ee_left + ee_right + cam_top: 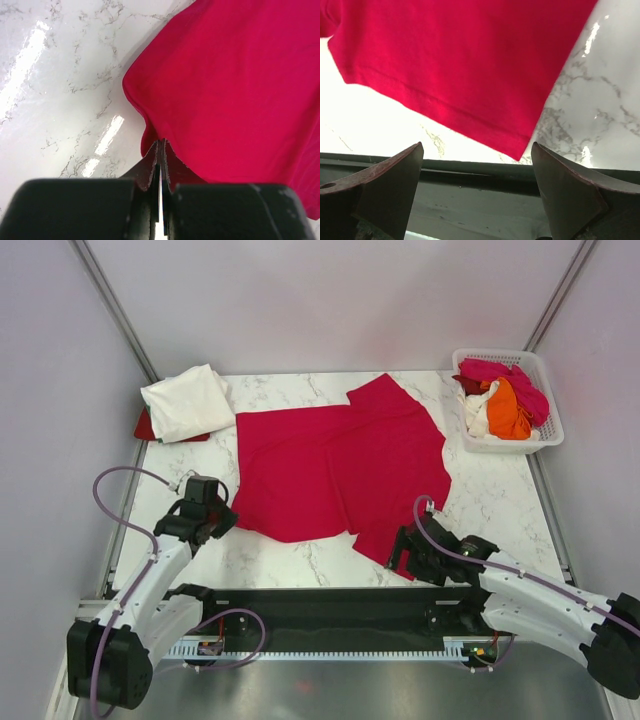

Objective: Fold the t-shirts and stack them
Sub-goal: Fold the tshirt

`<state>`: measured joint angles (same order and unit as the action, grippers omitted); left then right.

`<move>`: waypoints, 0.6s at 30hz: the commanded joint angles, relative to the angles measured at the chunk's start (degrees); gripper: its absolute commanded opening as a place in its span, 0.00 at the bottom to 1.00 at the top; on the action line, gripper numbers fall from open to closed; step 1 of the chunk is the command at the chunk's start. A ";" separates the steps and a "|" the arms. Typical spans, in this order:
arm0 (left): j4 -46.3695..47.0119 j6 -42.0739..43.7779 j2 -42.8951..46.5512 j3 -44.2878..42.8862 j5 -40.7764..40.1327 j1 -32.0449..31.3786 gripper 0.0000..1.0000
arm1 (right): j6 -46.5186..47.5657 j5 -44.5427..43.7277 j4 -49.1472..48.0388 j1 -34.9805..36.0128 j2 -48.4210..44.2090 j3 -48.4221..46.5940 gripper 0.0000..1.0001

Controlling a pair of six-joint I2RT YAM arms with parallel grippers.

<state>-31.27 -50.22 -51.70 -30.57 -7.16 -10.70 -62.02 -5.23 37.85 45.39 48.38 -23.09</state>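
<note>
top external view: big red t-shirt [340,465] lies spread flat mid table [490,495]. left gripper [226,521] is pinched closed w/ tips at shirt's left edge; can't tell if cloth is caught. right gripper [403,552] is wide apart, just by near hem corner. cream t-shirt [187,400] sits folded at far-left corner. pink & orange t-shirts [508,410] are piled in basket [548,437], far right.

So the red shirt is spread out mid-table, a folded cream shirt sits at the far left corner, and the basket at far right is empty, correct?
The basket is not empty: the top view shows pink, orange and white shirts heaped in it. The rest stands: red shirt spread mid-table, folded cream shirt at the far left corner.
</note>
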 commanded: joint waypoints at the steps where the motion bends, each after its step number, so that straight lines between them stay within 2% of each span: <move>1: 1.82 1.79 1.25 0.24 -0.31 -0.11 0.02 | -3.81 -2.76 -0.21 1.99 0.83 0.94 0.97; 5: 2.09 1.70 0.46 0.42 -0.31 -0.02 0.02 | -2.93 -3.29 -2.77 2.07 4.09 0.77 0.85; 6: 2.00 1.87 0.46 0.33 -0.31 -0.02 0.02 | -2.85 -3.55 -2.95 1.99 4.53 0.59 0.78; 8: 2.00 2.66 0.55 0.07 -0.49 -0.02 0.02 | -2.41 -4.60 -3.04 2.07 4.27 0.59 0.69; 9: 2.00 2.75 0.90 0.07 -0.58 -0.02 0.02 | -2.14 -4.87 -3.04 2.08 3.66 0.77 0.57; 11: 2.00 3.19 1.16 0.07 -0.66 0.06 0.02 | -1.35 -5.75 -2.69 2.08 2.60 0.94 0.44; 12: 2.00 3.28 1.25 0.07 -0.58 0.06 0.02 | -1.09 -5.93 -2.52 2.08 1.73 0.94 0.31; 14: 2.00 3.54 1.34 0.07 -0.49 0.06 0.02 | -0.56 -6.19 -1.90 2.07 0.84 0.77 0.19; 15: 2.00 3.63 1.43 0.07 -0.49 0.15 0.02 | -0.39 -6.63 -1.72 2.07 0.14 0.51 0.06; 16: 1.91 3.72 1.52 -0.02 -0.31 0.24 0.02 | -0.12 -6.98 -1.11 1.99 -0.13 0.16 0.01; 18: 1.82 4.51 1.95 -0.54 0.56 0.59 0.02 | 0.76 -8.38 1.07 1.99 -0.83 -1.77 0.00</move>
<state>-31.11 -48.38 -51.11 -30.48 -7.14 -10.63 -62.43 -10.11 36.03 47.16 48.88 -22.37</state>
